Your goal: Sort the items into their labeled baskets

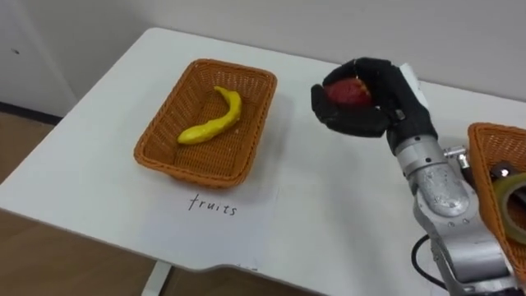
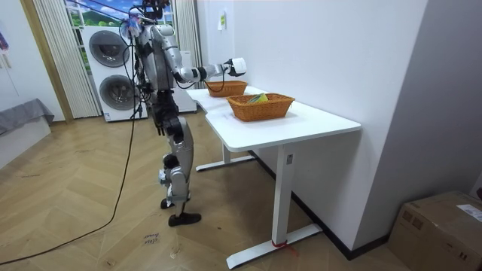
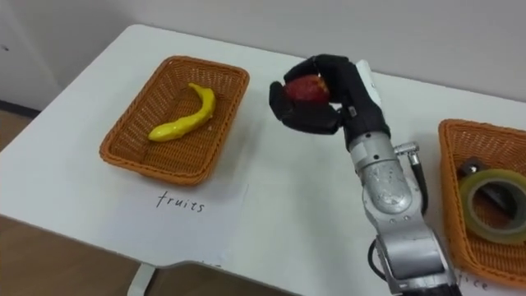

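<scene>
So: banana (image 1: 212,117) in left basket (image 1: 197,171), tape roll (image 3: 470,207) in right basket (image 3: 450,177); right robot hand (image 3: 316,115) tight round apple (image 3: 306,87), probably.

— Baskets?
— Two, both wicker: left basket (image 1: 197,171) and right basket (image 3: 485,125).
— Fruit?
— Two pieces. One banana (image 1: 212,122), one apple (image 1: 348,90).
— Office supplies?
— One tape roll (image 3: 493,176). One dark item (image 3: 470,168) too, kind impossible to tell.
— Anything else worth counting?
— One table (image 1: 329,214) and two paper sheets (image 1: 181,230). Further off, two washing machines (image 2: 113,47) (image 2: 117,94) and one cardboard box (image 2: 444,226).
— Total in baskets?
— Three.
</scene>
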Motion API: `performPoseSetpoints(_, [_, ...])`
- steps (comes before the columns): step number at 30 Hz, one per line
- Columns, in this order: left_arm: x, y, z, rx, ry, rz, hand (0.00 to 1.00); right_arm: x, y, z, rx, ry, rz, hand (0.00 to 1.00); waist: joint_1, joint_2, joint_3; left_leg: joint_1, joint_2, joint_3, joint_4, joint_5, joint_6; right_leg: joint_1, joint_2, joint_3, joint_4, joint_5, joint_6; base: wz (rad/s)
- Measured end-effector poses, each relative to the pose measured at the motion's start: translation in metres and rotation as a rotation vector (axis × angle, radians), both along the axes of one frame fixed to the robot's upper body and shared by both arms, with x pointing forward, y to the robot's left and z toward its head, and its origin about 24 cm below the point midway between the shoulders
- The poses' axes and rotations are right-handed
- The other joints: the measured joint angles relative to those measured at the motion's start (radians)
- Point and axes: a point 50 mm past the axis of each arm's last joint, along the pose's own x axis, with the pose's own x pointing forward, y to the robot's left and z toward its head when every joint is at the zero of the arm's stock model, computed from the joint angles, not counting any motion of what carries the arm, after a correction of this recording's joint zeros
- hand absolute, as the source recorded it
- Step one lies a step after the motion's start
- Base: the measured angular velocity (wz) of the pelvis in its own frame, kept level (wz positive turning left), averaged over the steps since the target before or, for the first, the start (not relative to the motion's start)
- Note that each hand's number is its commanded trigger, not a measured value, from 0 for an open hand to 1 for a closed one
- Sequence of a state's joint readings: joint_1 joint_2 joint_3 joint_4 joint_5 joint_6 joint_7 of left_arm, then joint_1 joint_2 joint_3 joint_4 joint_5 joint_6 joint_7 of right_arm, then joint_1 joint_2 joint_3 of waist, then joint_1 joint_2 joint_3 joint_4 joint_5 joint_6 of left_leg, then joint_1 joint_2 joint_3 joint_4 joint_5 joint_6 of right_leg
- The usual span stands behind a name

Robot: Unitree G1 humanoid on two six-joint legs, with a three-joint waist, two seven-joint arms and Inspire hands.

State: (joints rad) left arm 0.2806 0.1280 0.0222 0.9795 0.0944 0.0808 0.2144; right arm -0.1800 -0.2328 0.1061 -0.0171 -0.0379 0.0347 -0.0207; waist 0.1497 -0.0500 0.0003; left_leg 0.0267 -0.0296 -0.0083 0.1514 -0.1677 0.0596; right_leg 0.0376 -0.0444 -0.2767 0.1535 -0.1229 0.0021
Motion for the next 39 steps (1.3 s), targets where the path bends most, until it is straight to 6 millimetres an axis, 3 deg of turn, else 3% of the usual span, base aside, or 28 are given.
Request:
performPoseSetpoints(5, [-0.002,0.001,0.000,0.002,0.009,0.010,0.00,0.010,0.007,0.017,-0.003,-0.062,0.014,1.00,0.036,-0.010,0.0056,0.005,-0.002,-0.019,0.002,0.000,0.000,0.013,-0.002,-0.014,-0.002,0.000,0.000,0.10])
performPoseSetpoints(12, [-0.004,0.000,-0.001,-0.023,0.034,-0.004,0.00,0.023,0.025,0.020,-0.024,-0.056,0.077,1.00,0.082,-0.029,0.0159,-0.008,-0.004,-0.043,0.015,-0.001,-0.002,0.016,-0.005,-0.051,-0.002,0.000,0.001,0.11])
performPoseSetpoints(17, [-0.003,0.002,0.000,-0.010,0.051,-0.024,0.00,0.031,0.032,0.012,-0.058,-0.001,0.095,1.00,0.106,-0.038,0.0130,-0.034,-0.011,-0.083,0.033,-0.001,-0.003,0.014,-0.010,-0.086,-0.002,0.000,0.001,0.23])
performPoseSetpoints(21, [-0.007,0.004,0.000,-0.003,0.070,-0.034,0.00,0.033,0.038,0.009,-0.083,0.016,0.111,1.00,0.132,-0.036,0.0149,-0.036,-0.015,-0.086,0.035,-0.001,-0.002,0.015,-0.013,-0.094,-0.002,-0.001,0.003,0.05])
performPoseSetpoints(23, [-0.007,0.006,0.000,-0.005,0.078,-0.041,0.00,0.034,0.037,0.007,-0.112,0.020,0.104,0.68,0.143,-0.038,0.0135,-0.037,-0.018,-0.092,0.036,0.000,-0.001,0.016,-0.016,-0.097,-0.001,-0.003,0.006,0.07])
performPoseSetpoints(25, [-0.006,0.006,0.000,-0.013,0.086,-0.064,0.00,0.034,0.037,0.008,-0.160,0.005,0.096,0.60,0.158,-0.042,0.0125,-0.037,-0.019,-0.093,0.038,0.000,0.000,0.016,-0.017,-0.097,0.000,-0.003,0.006,0.00])
performPoseSetpoints(27, [-0.005,0.006,0.001,-0.020,0.084,-0.073,0.00,0.036,0.038,0.009,-0.173,0.002,0.096,0.45,0.164,-0.047,0.0108,-0.038,-0.020,-0.093,0.038,0.000,0.000,0.017,-0.017,-0.096,0.000,-0.004,0.006,0.02])
performPoseSetpoints(29, [-0.005,0.006,0.001,-0.021,0.086,-0.074,0.00,0.039,0.039,0.010,-0.187,0.003,0.097,0.09,0.172,-0.049,0.0098,-0.037,-0.019,-0.093,0.038,0.000,0.000,0.018,-0.017,-0.096,0.000,-0.004,0.006,-0.02])
performPoseSetpoints(30, [-0.004,0.006,0.001,-0.020,0.083,-0.075,0.00,0.040,0.039,0.010,-0.192,0.004,0.096,0.00,0.180,-0.053,0.0102,-0.036,-0.019,-0.091,0.038,0.000,0.000,0.018,-0.017,-0.094,0.000,-0.004,0.006,0.00])
performPoseSetpoints(39, [0.000,0.008,0.002,-0.013,0.066,-0.075,0.00,0.040,0.043,0.001,-0.220,0.038,0.115,0.00,0.189,-0.067,0.0175,-0.036,-0.020,-0.092,0.042,0.000,0.000,0.021,-0.018,-0.094,0.000,-0.004,0.006,0.00])
